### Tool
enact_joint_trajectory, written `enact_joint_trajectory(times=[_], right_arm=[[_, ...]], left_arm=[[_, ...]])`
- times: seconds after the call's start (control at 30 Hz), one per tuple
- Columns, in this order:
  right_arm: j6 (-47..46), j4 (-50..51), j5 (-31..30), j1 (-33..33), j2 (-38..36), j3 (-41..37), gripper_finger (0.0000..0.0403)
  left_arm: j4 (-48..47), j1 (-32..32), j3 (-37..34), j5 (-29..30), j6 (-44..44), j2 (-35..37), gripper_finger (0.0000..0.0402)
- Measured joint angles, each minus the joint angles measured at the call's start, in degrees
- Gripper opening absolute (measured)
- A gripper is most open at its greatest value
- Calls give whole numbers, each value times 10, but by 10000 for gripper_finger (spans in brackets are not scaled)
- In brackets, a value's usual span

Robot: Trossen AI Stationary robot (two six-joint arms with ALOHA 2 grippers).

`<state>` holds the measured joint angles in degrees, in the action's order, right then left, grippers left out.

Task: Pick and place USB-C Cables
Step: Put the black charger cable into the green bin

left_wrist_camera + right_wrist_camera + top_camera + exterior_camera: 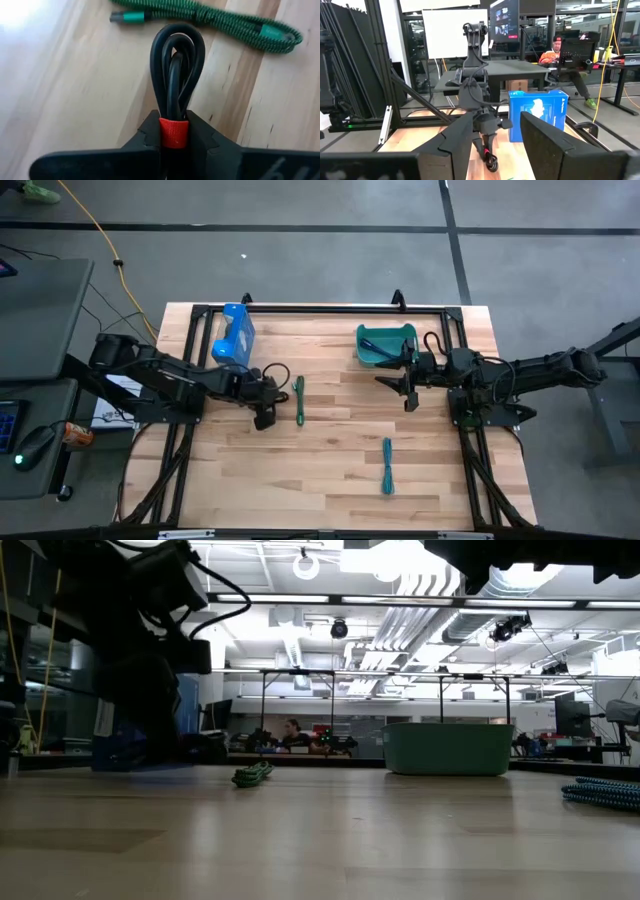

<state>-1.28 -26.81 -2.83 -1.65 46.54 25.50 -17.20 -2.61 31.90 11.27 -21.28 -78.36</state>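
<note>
- Left wrist view, closest in: I see my left end effector (174,145) pinching the red-and-black cable (176,75) right at its red strap, with the black loop standing out past the fingertips.
- Just beyond that loop, the green cable (220,22) lies flat on the wooden counter (65,90), apart from the held bundle.
- From the high view, the left end effector (264,412) sits left of centre, with the green cable (299,400) just beside it on its right.
- The teal cable (387,465) lies alone on the near right part of the counter (330,460), well apart from both arms.
- My right end effector (405,385) waits on the right side with its fingers spread and nothing between them.
- Farther back, the teal bin (385,343) stands near the far edge, just behind the right end effector; I can make out something dark inside it but cannot tell what.
- The bright blue box (235,333) stands at the far left, behind the left arm.
- In the right wrist view, a person (560,52) sits at a desk in the room beyond.
</note>
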Motion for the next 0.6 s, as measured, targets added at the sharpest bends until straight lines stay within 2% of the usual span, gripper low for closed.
enact_joint_trajectory(times=[0.13,0.3,0.43,0.6], right_arm=[[0,0,0,0,0,0,158],[-9,0,0,0,0,0,158],[-32,-4,0,0,7,0,158],[-33,-33,0,0,40,0,158]], left_arm=[[22,7,0,13,16,27,20],[126,31,0,56,57,80,20],[272,51,-28,78,90,126,20],[503,56,-106,74,115,148,19]])
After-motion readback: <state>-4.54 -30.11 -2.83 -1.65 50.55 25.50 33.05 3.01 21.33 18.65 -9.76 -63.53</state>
